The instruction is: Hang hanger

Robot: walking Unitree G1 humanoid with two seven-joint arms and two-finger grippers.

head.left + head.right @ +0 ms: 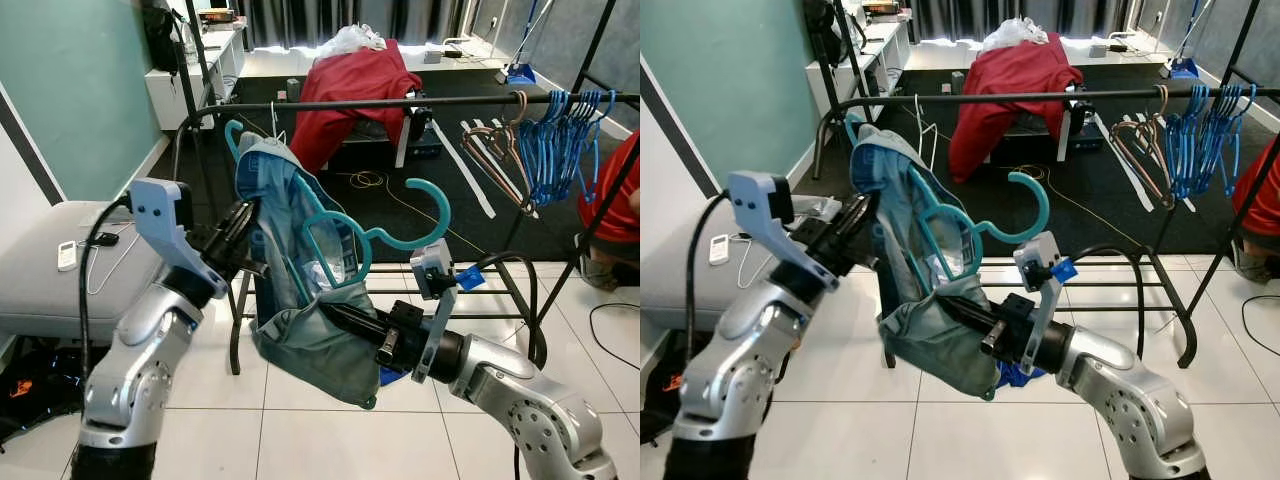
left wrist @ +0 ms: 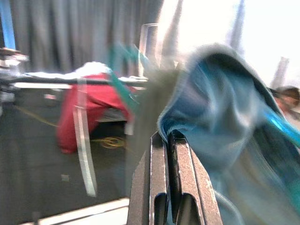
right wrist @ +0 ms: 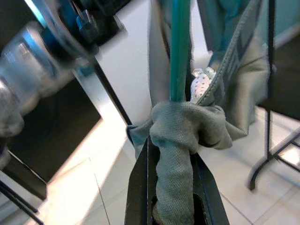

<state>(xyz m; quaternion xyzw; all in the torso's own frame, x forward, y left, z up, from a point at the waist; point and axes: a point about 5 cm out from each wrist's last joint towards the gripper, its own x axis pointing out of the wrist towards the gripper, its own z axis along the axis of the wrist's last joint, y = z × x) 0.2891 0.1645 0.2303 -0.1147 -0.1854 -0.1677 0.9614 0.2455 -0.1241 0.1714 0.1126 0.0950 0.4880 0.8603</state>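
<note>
A teal plastic hanger (image 1: pixel 345 232) carries a blue-grey garment (image 1: pixel 300 330), and I hold both in front of the black clothes rail (image 1: pixel 400 103). The hanger's hook (image 1: pixel 428 215) points to the right, below the rail and apart from it. My left gripper (image 1: pixel 245 222) is shut on the garment's upper fold (image 2: pixel 187 117), with its fingers (image 2: pixel 159 178) pressed together. My right gripper (image 1: pixel 330 312) is shut on the bunched lower cloth (image 3: pixel 178 136), right under the teal hanger bar (image 3: pixel 179 47).
Several blue and brown hangers (image 1: pixel 550 135) hang at the rail's right end. Behind the rail a red cloth (image 1: pixel 350 90) lies draped over furniture. A person in red (image 1: pixel 615 200) crouches at the right edge. A grey cushion (image 1: pixel 40 280) with a white remote (image 1: pixel 67 256) is at the left.
</note>
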